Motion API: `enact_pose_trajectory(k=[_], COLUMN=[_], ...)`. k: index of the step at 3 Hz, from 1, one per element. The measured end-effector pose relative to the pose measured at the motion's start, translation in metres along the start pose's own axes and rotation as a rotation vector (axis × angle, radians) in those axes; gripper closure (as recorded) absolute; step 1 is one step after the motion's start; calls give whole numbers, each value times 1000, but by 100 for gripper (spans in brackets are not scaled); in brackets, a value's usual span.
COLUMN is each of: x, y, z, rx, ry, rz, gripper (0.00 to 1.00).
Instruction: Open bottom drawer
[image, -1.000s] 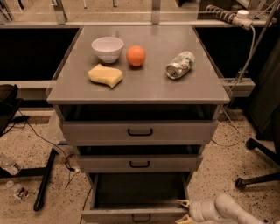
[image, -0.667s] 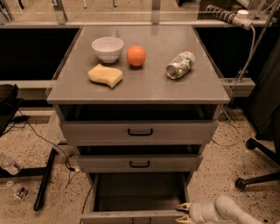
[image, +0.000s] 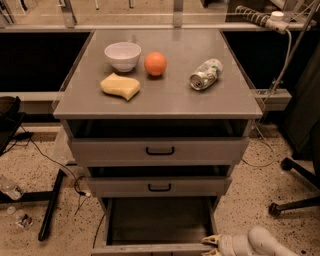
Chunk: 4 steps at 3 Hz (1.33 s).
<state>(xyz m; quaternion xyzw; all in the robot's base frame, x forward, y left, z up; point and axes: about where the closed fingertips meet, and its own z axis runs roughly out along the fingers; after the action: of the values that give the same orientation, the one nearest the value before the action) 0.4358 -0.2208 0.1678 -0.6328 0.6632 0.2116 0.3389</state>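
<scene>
The grey cabinet has three drawers. The bottom drawer (image: 150, 248) is pulled far out, its dark interior showing; its front runs along the frame's lower edge and its handle is out of view. My gripper (image: 210, 246), on a white arm, is at the drawer's front right corner, at the bottom of the frame. The top drawer (image: 160, 150) and the middle drawer (image: 159, 187) each stand slightly out and carry a black bar handle.
On the cabinet top (image: 165, 95) are a white bowl (image: 123, 55), an orange (image: 155, 64), a yellow sponge (image: 120, 86) and a crushed can (image: 205, 74). A black chair base (image: 295, 200) stands at right. Black stand legs (image: 50, 205) and cables lie on the floor at left.
The bottom drawer has come out slightly further towards the camera. My gripper has stayed at its front right corner and moved out a little with it.
</scene>
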Motion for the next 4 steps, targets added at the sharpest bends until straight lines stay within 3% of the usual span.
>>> enact_pose_trajectory(k=[3,4], x=[0,0], y=[0,0], z=[0,0], rx=[0,0], ry=[0,0], rz=[0,0], gripper=[15,0])
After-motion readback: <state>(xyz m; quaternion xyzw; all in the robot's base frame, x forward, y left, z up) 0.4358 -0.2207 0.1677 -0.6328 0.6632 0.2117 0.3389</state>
